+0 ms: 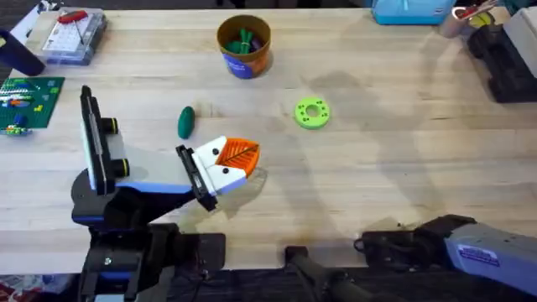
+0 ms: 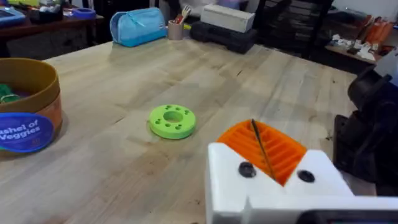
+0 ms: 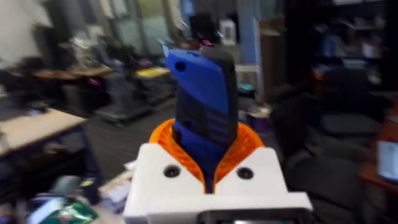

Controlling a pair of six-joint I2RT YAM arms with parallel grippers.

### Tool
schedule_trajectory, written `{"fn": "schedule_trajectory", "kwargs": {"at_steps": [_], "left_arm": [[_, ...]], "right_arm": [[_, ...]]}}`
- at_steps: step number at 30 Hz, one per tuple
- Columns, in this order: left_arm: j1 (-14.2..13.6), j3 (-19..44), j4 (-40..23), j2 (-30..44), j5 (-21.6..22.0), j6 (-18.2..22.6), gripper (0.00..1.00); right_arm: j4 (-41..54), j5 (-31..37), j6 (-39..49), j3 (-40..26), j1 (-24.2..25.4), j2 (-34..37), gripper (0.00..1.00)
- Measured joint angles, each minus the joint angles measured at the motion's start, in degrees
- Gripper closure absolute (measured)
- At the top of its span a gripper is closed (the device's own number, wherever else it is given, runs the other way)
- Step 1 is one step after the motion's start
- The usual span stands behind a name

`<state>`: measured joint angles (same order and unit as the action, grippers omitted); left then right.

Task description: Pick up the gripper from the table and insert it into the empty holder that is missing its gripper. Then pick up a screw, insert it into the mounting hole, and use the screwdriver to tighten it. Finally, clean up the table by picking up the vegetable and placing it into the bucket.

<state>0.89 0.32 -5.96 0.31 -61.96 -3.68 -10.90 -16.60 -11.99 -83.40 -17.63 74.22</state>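
Right tool (image 3: 208,158) grips screwdriver (image 3: 205,106) (off the table's near edge)

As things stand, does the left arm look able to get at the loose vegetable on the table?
Probably yes. The vegetable lies on bare table just beside the left gripper, with nothing between them; its fingers are shut and hold nothing.

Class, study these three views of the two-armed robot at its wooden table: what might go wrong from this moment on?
1. The left gripper has its orange pads pressed shut, so it must open before taking the dark green oblong vegetable lying loose nearby.
2. The right gripper holds the thick blue screwdriver pointing away from the table; it might slip.
3. The orange-brown bucket already holds green pieces, so a drop could bounce out.
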Motion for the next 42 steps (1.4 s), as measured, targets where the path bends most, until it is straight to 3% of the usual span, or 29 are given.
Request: {"fn": "schedule_trajectory", "kwargs": {"at_steps": [5, 11, 20, 29, 42], "left_arm": [[0.0, 0.0, 0.0, 0.0, 0.0, 0.0, 0.990], [0.0, 0.0, 0.0, 0.0, 0.0, 0.0, 0.990], [0.0, 0.0, 0.0, 0.0, 0.0, 0.0, 0.990], [0.0, 0.0, 0.0, 0.0, 0.0, 0.0, 0.990], [0.0, 0.0, 0.0, 0.0, 0.0, 0.0, 0.990]], "right_arm": [[-19.7, -6.4, -6.5, 10.8, -2.2, -0.1, 0.976], [-28.1, -16.3, -13.8, 18.9, -2.7, 1.2, 0.977], [-33.0, -26.5, -18.5, 19.4, -8.5, 3.4, 0.977], [-35.6, -31.0, -19.4, 19.4, -13.9, 4.2, 0.977], [-35.5, -33.0, -19.0, 19.5, -16.5, 4.2, 0.977]]}}
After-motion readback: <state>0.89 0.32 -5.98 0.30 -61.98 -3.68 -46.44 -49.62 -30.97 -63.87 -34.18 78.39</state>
